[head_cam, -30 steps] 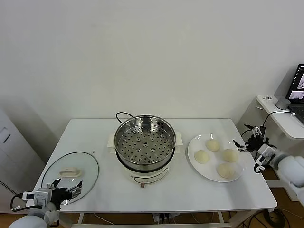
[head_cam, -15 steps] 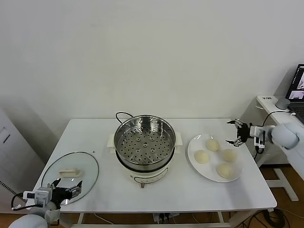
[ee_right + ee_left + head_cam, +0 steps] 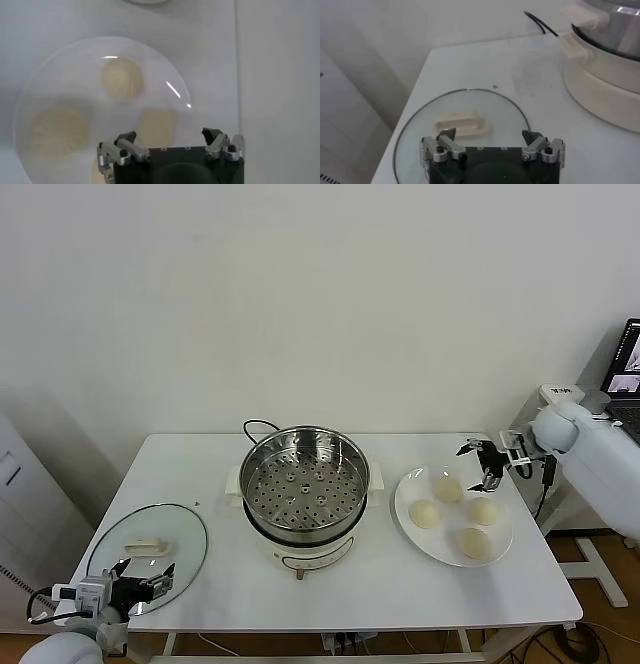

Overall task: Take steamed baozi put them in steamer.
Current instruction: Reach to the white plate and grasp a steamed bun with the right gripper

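Observation:
Several pale round baozi (image 3: 447,489) lie on a white plate (image 3: 405,506) right of the steamer (image 3: 305,482), a shiny steel pot with a perforated floor and nothing inside. My right gripper (image 3: 480,466) hovers open over the plate's far right rim, next to the farthest bun and holding nothing. In the right wrist view that gripper (image 3: 169,135) has one baozi (image 3: 156,127) just ahead of it and others (image 3: 122,78) beyond on the plate (image 3: 75,80). My left gripper (image 3: 140,589) is parked open at the table's front left corner.
A round glass lid (image 3: 150,549) with a cream handle (image 3: 460,125) lies flat at the front left, just ahead of the left gripper (image 3: 488,135). The steamer's black cord (image 3: 255,426) loops behind it. A side desk with a laptop (image 3: 628,379) stands to the right.
My right arm has swung in from beyond the table's right edge, down and leftward, to above the plate's far rim. The left arm has not moved.

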`<state>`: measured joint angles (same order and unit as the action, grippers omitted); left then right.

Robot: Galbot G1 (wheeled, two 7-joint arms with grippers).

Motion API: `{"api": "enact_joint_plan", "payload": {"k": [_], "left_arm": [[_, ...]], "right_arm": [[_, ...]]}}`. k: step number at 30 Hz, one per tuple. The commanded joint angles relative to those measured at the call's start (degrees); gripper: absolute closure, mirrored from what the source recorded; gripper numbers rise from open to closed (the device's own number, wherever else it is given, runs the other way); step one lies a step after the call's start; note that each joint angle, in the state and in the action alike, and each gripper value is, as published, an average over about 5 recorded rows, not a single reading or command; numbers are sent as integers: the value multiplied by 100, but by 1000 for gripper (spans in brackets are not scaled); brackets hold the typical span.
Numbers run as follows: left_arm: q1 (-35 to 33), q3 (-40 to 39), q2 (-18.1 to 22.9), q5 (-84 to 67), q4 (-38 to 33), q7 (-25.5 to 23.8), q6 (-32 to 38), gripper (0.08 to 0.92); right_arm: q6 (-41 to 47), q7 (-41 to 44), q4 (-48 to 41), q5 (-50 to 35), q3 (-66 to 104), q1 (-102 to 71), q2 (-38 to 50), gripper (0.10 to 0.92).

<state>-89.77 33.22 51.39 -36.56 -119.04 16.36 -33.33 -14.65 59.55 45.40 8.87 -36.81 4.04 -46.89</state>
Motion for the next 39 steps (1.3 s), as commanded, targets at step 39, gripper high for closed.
{"api": "enact_joint_plan", "payload": {"k": [39], "left_arm": [[-105,12,-4,-6,66,-43,78,177]], "right_arm": [[165,-488,-1515,1402,744,-456,-1210,428]]}}
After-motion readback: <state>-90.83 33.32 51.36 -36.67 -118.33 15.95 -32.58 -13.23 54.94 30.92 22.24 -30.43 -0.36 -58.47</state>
